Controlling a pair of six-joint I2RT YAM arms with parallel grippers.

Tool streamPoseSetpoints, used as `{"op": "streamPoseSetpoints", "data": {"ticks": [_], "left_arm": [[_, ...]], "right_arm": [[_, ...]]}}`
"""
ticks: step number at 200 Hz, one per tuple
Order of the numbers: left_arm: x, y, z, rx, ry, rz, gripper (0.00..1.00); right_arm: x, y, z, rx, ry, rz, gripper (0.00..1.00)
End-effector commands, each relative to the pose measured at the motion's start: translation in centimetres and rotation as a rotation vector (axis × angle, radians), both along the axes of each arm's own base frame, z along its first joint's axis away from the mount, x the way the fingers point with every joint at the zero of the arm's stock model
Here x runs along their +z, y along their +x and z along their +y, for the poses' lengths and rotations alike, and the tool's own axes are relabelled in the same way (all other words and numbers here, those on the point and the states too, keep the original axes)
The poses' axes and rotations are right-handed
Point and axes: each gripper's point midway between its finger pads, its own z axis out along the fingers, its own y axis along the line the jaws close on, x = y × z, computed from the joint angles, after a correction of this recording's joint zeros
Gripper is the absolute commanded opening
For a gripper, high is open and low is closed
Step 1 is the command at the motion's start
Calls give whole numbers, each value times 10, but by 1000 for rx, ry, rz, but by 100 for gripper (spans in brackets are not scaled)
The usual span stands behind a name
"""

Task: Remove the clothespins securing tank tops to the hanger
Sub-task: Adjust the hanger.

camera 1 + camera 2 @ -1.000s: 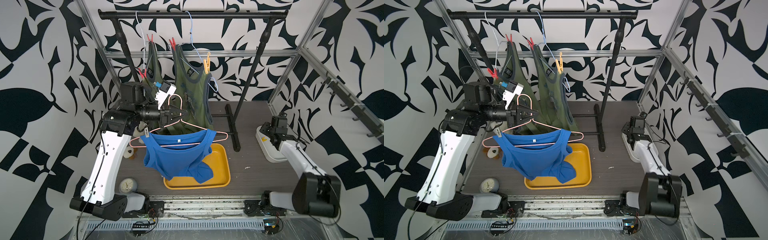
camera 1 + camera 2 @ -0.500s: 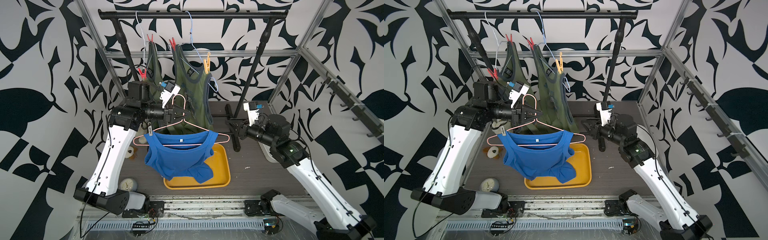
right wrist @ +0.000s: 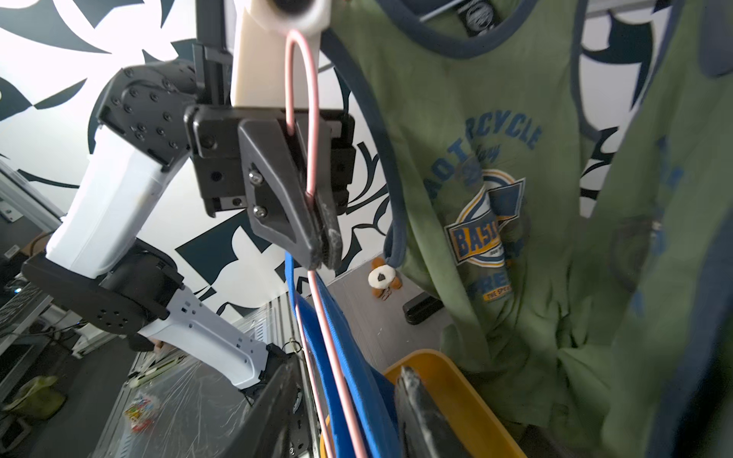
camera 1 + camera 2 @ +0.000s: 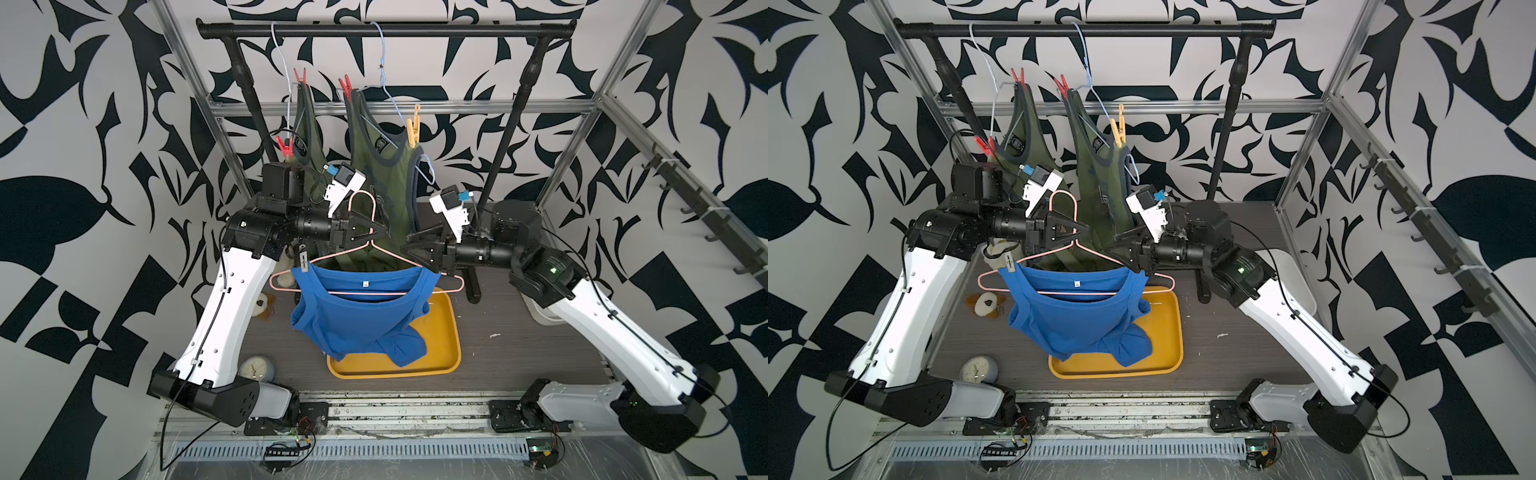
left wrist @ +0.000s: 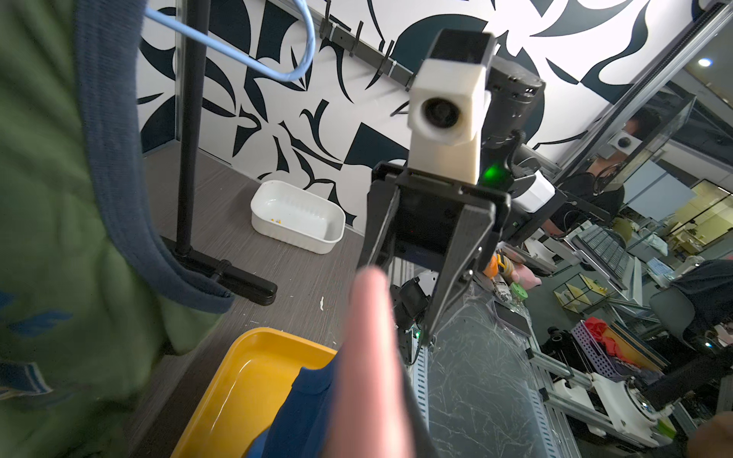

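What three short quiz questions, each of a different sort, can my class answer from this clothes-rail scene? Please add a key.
1. True or false: the left tool is shut on the pink hanger.
2. The clothespin on the blue tank top is: A red, B grey, C yellow.
3. Fill in: the right tool has its jaws ____.
Key: 1 true; 2 B; 3 open.
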Motion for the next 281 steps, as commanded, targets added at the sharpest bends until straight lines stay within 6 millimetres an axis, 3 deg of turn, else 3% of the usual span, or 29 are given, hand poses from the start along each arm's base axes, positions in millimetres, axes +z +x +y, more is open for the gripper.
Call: {"op": "streamPoseSetpoints", "data": {"ticks": [1, 49, 133, 167, 193, 227, 281], "left_arm": [[14, -8, -2, -42, -33, -3, 1], [14, -7, -7, -70, -41, 18, 1], [24, -18, -7, -99, -59, 22, 1], [26, -23, -6, -107, -65, 21, 3], [28, -23, -5, -103, -65, 16, 7], [32, -22, -4, -79, -58, -8, 16], [39, -29, 4, -17, -16, -99, 53]], "right_arm": [[38, -26, 5, 93, 81, -104, 44], [40, -34, 21, 163, 96, -111, 45], [28, -18, 38, 162, 48, -105, 40], [26, -13, 40, 147, 40, -109, 14], [25, -10, 40, 129, 32, -133, 0], [23, -9, 39, 128, 22, -178, 0], [18, -13, 34, 130, 3, -243, 0]]}}
